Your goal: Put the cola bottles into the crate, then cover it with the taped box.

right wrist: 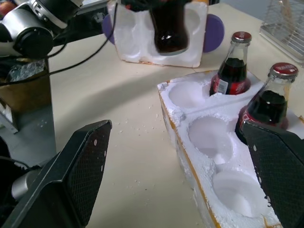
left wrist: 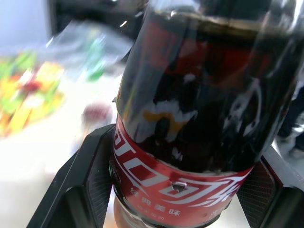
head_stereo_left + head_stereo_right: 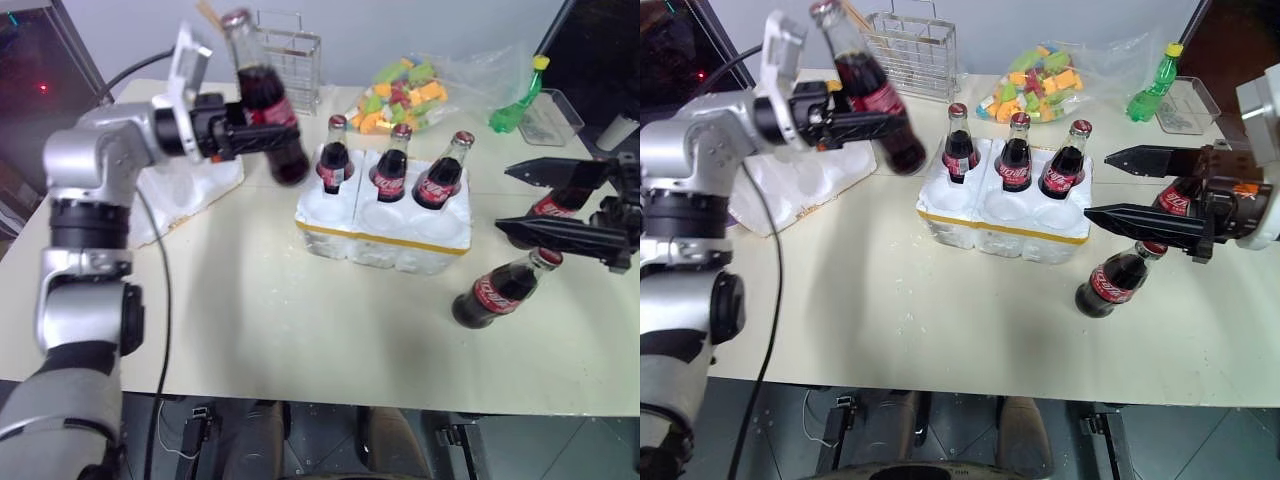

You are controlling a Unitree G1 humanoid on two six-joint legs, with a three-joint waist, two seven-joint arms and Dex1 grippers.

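My left gripper (image 3: 262, 132) is shut on a cola bottle (image 3: 266, 98) and holds it tilted in the air, left of the crate (image 3: 385, 238). Up close, the left wrist view has that bottle (image 2: 199, 118) between the black fingers (image 2: 80, 180). Three cola bottles (image 3: 390, 165) stand in the crate's back row, and its front wells (image 1: 209, 137) are empty. My right gripper (image 3: 505, 202) stands open at the right, above the table. One cola bottle (image 3: 500, 290) stands on the table below it, another (image 3: 555, 205) behind its fingers. The taped box (image 3: 190, 195) lies at the left.
A wire rack (image 3: 290, 55) stands at the back. Beside it are a bag of coloured blocks (image 3: 410, 95), a green plastic bottle (image 3: 520, 100) and a clear container (image 3: 550, 115). A black cable (image 3: 165, 300) hangs along my left arm.
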